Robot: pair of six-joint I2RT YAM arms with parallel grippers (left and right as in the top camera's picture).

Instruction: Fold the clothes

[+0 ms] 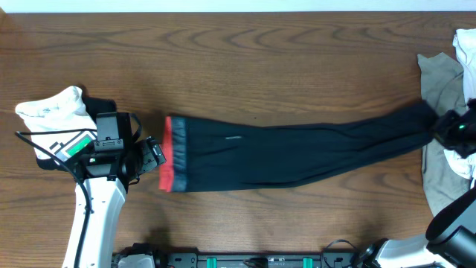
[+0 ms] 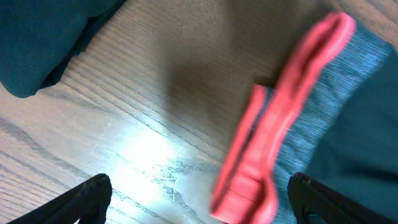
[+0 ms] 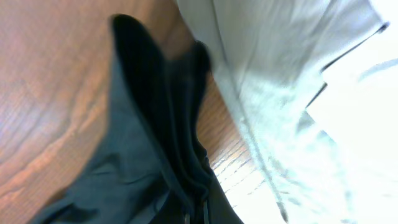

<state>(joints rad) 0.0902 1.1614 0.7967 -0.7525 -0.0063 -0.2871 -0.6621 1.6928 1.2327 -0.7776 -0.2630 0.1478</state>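
**Left wrist view.** Left gripper [image 2: 200,186]: jaws wide apart, nothing between them. The fingers [image 2: 93,196] frame bare table [image 2: 143,155] and, at the right, the red edge of the pants. Just ahead lies the waistband [image 2: 280,106] of the pants [image 2: 367,155]. It has a red outer edge, doubled over, then a ribbed grey strip, then dark cloth. It is blurred at this range and no print can be seen on the band. A lobe of dark cloth fills the top-left corner; cannot tell what it belongs to.

**Right wrist view.** The leg end of the pants is gathered into creases that run into the jaws at the bottom edge. The fingers barely show. Right gripper [image 1: 440,128]: clamped tight on that leg end. The grey top [image 3: 267,93] lies just beside the leg, with a wedge of table between them lower down.

**Overhead only.**
- The pants stretch across mid-table as one long strip, bending slightly away toward the right. The waistband is at the left, just beside the left gripper, and the leg end is at the right.
- The logo [image 1: 233,138] is a small white mark a little way in from the waistband, too small to read. Neither wrist view shows it.
- The cloth reads near black here and dark teal in the wrist views.

**Farther out.**
- A white top [image 1: 52,108] lies crumpled by the left arm, apart from the pants.
- The grey top sits at the right edge, with a white cloth [image 1: 466,45] at the far corner.
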